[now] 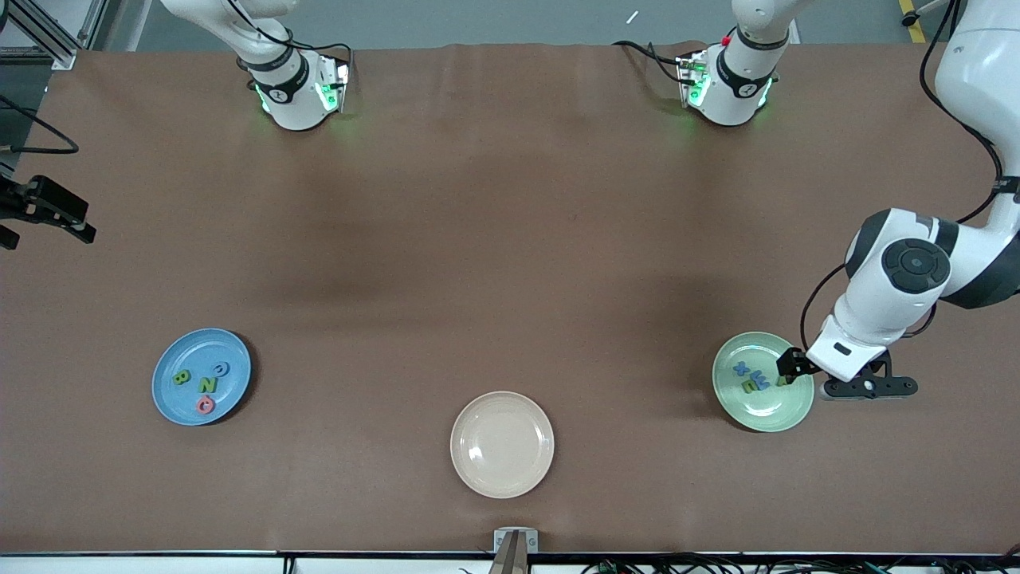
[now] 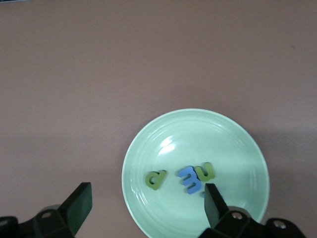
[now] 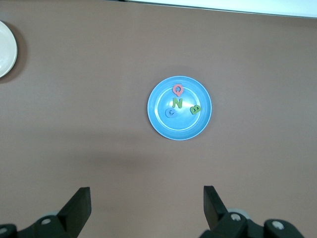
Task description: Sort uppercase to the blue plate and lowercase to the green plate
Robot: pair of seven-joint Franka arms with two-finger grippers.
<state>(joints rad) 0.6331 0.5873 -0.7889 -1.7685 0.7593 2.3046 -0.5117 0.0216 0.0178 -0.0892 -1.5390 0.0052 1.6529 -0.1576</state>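
You are at the end of the sort: the left gripper (image 2: 146,206) hangs over the green plate (image 1: 789,414) with its jaws spread wide and empty, the lowercase letters (image 2: 190,179) lying in that plate. The uppercase letters (image 3: 177,102) lie in the blue plate (image 3: 158,121); the right gripper (image 3: 146,206) waits, wide and empty. The cream plate (image 1: 502,470) is bare. Your next move is probably lifting the left arm clear. Readable: N, B, x.
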